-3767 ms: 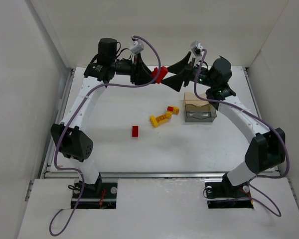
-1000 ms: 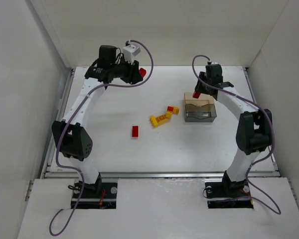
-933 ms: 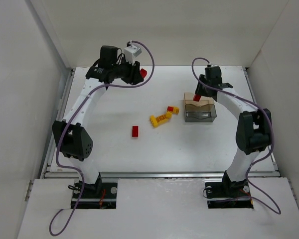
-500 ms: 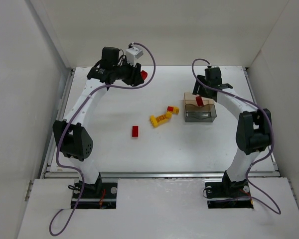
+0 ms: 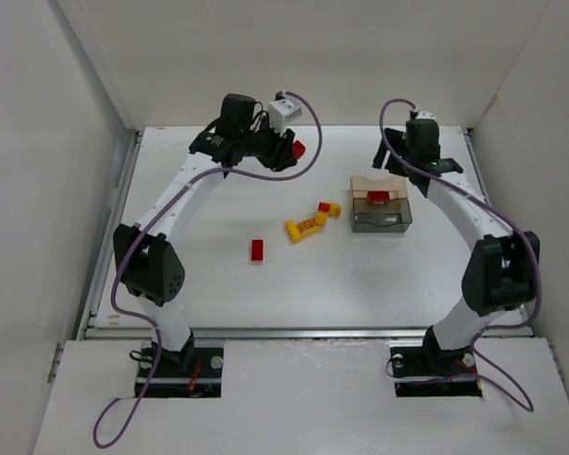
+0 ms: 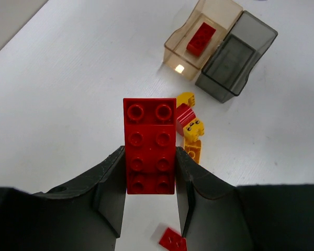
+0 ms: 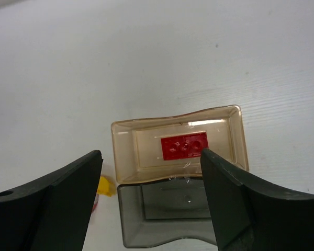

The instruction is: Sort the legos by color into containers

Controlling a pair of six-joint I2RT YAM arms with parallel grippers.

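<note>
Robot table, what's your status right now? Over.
Left gripper shut on long red brick, aloft. Right gripper open over tan tray, one red brick inside, grey tray empty. Yellow bricks, small red brick loose on table; nothing blocking.

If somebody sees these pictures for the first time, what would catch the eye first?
The big red brick clamped in the left gripper, above the far side of the table, stands out most. Next comes another red brick lying flat in the tan tray, right under the open right gripper. A heap of yellow and red bricks lies mid-table.
</note>
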